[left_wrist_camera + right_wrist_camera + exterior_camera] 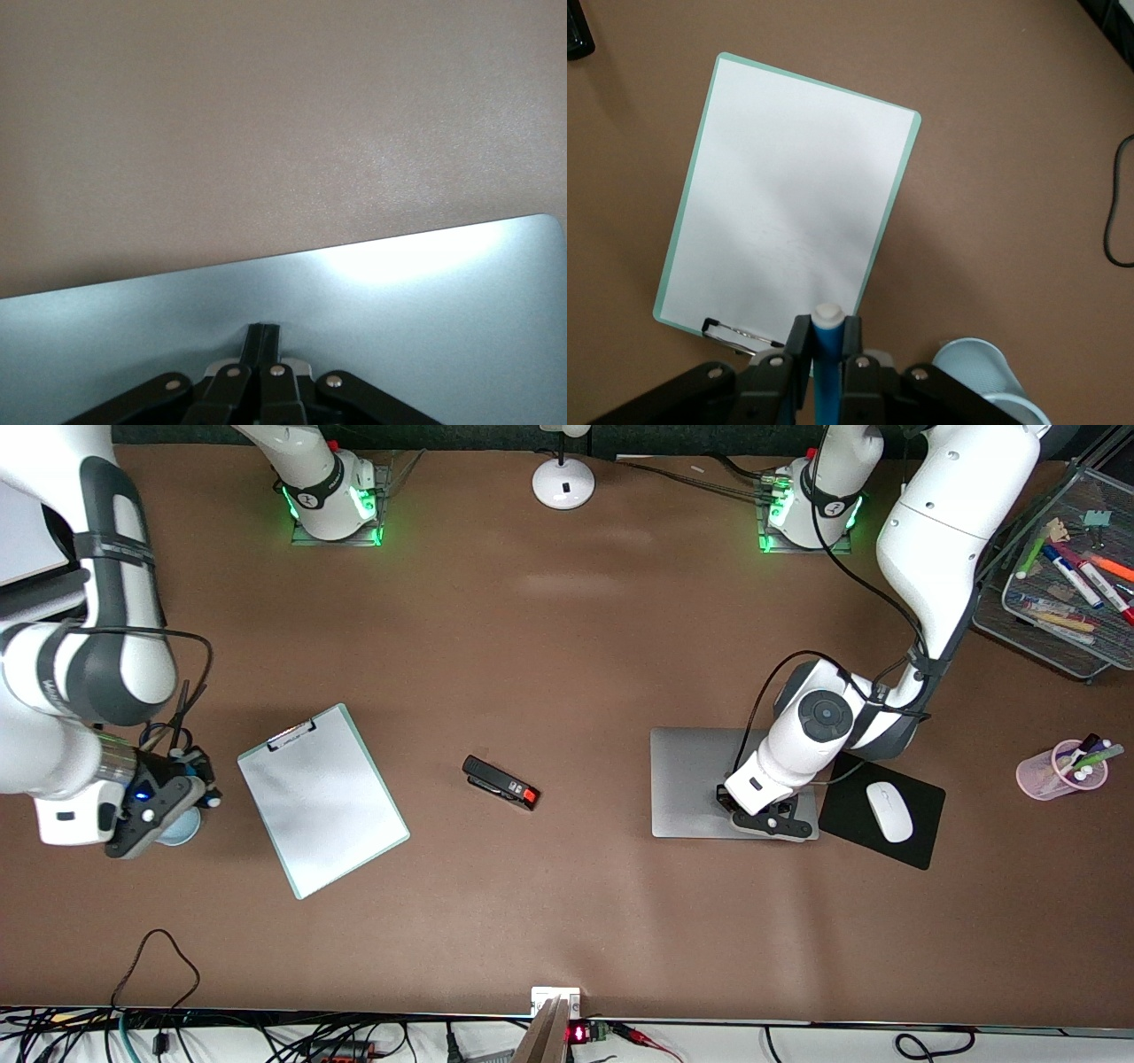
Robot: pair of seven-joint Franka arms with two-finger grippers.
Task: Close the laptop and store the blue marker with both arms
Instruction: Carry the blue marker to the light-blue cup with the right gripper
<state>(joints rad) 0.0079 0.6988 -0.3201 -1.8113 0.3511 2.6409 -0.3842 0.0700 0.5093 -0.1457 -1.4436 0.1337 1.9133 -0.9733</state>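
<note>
The laptop lies closed, a flat silver-grey slab beside the black mouse pad. My left gripper is shut, and its fingertips rest on the lid near the edge closest to the front camera. The left wrist view shows the shut gripper against the lid. My right gripper is at the right arm's end of the table, over a light-blue cup. The right wrist view shows this gripper shut on the blue marker, white end outward, with the cup beside it.
A green-edged clipboard and a black stapler lie mid-table. A white mouse sits on the mouse pad. A pink cup of pens and a mesh tray of markers stand at the left arm's end.
</note>
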